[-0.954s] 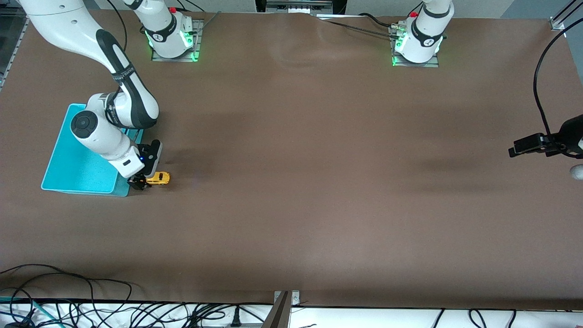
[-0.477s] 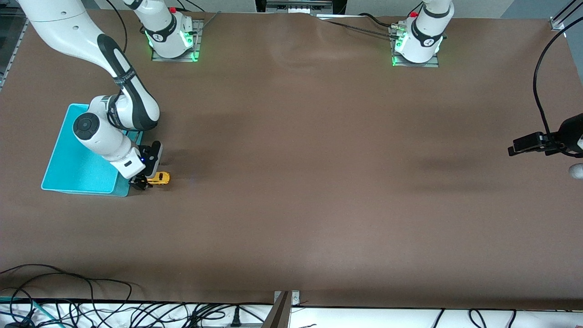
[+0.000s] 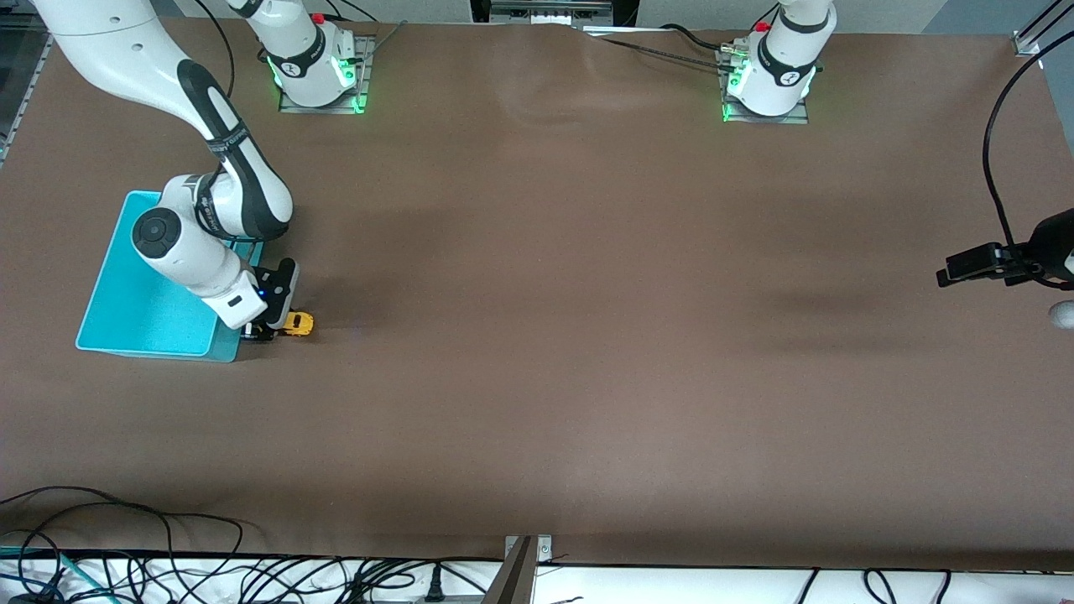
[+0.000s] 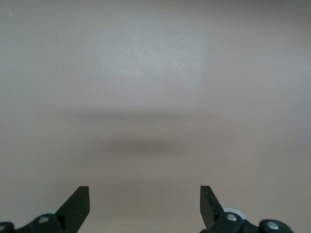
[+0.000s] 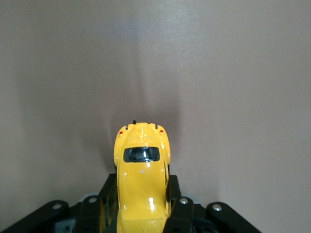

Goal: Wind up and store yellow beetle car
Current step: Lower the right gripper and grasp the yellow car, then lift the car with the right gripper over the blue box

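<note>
Right hand (image 5: pixel 142 213) now clamped on car (image 5: pixel 142 179), open a second ago. Car on surface (image 3: pixel 587 335) just beside teal bin (image 3: pixel 126 319). Grasp made; wind-up pull likely next. Left hand (image 4: pixel 145 206) apart, waiting at the left arm's end.

glossy yellow beetle car (image 5: pixel 141 182), matt brown table (image 3: pixel 587 335)

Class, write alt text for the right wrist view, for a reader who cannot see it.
The right claw is shut on a yellow car, one black finger against each side. The car's rounded end with a dark window points away from the camera, over the bare brown table.
</note>
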Tool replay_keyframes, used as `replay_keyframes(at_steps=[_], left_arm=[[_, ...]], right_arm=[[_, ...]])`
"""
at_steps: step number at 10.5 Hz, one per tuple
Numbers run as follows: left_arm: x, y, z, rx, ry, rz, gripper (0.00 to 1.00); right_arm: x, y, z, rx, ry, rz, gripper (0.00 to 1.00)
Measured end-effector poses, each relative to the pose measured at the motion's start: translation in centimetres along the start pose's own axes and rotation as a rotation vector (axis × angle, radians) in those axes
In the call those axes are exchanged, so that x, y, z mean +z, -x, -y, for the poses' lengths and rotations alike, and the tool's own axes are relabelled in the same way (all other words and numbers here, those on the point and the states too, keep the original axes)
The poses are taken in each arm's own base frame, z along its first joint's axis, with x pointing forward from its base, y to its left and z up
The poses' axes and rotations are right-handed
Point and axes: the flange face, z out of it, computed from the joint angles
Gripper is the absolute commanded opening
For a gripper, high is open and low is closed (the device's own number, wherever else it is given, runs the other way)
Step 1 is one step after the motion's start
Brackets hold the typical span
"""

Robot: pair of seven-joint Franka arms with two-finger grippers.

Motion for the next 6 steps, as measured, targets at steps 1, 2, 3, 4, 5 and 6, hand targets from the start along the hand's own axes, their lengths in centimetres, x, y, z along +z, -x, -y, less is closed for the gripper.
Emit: replay_keyframes(at_steps=[1,2,3,4,5,6], left_arm=[[0.0,0.0,0.0,0.0,0.0,0.0,1.0],[0.0,0.0,0.0,0.0,0.0,0.0,1.0],[0.0,0.0,0.0,0.0,0.0,0.001,1.0],[0.0,0.0,0.0,0.0,0.0,0.001,1.0],[0.0,0.0,0.0,0.0,0.0,0.002,1.0],[0.0,0.0,0.0,0.0,0.0,0.002,1.0]], right_arm=[[-1.4,-0.6,0.1,-0.011,-0.028,0.001,0.0],[-3.4,-1.4,0.3,-0.027,-0.062,0.003,0.0],[-5.8,-2.4,0.6,-0.045,-0.089,0.006,0.0],[-8.4,-3.3,1.0,-0.063,-0.108,0.011,0.0],[-10.9,-3.9,1.6,-0.074,-0.131,0.019,0.0],[-13.1,-3.9,2.2,-0.084,-0.147,0.028,0.0]])
